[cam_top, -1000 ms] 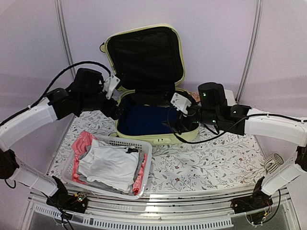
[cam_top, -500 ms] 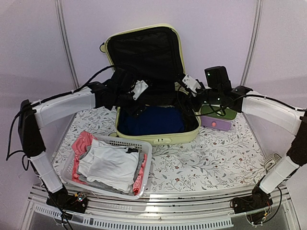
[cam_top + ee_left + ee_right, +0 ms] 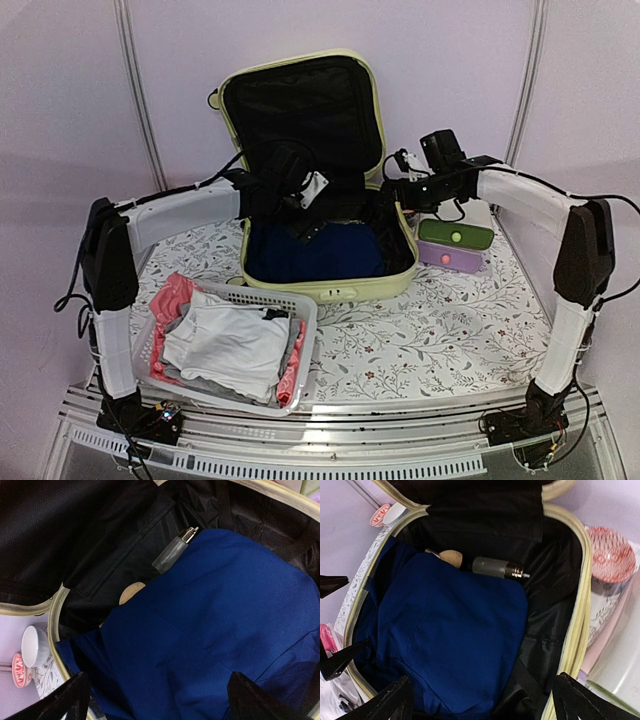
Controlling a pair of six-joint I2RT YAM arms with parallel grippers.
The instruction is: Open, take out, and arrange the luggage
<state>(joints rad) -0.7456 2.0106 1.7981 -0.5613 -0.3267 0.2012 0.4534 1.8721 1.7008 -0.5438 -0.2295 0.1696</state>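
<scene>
The luggage (image 3: 330, 291) lies open at the middle of the table's (image 3: 430, 340) far edge, its lid (image 3: 300, 110) upright against the back wall and its tray facing us. A folded blue garment (image 3: 210, 625) fills most of the tray and hides whatever is under it. Along the garment's hinge-side edge lie a frosted bottle (image 3: 492, 566) with a metal tip and a round wooden piece (image 3: 451, 557), the latter partly tucked beneath the cloth. The left gripper (image 3: 160, 702) hangs over the tray from the left wall and the right gripper (image 3: 485, 700) from the right wall, both spread wide and holding nothing. Beside the tray's left wall we see a white bowl (image 3: 34, 645) and a small red-patterned dish (image 3: 19, 669). At the right wall stand a red-patterned bowl (image 3: 612, 555) and a small green and purple box (image 3: 455, 245). A white slatted basket (image 3: 303, 312) piled with clothes (image 3: 230, 345) takes up the near left corner, close to the tray's front wall.
</scene>
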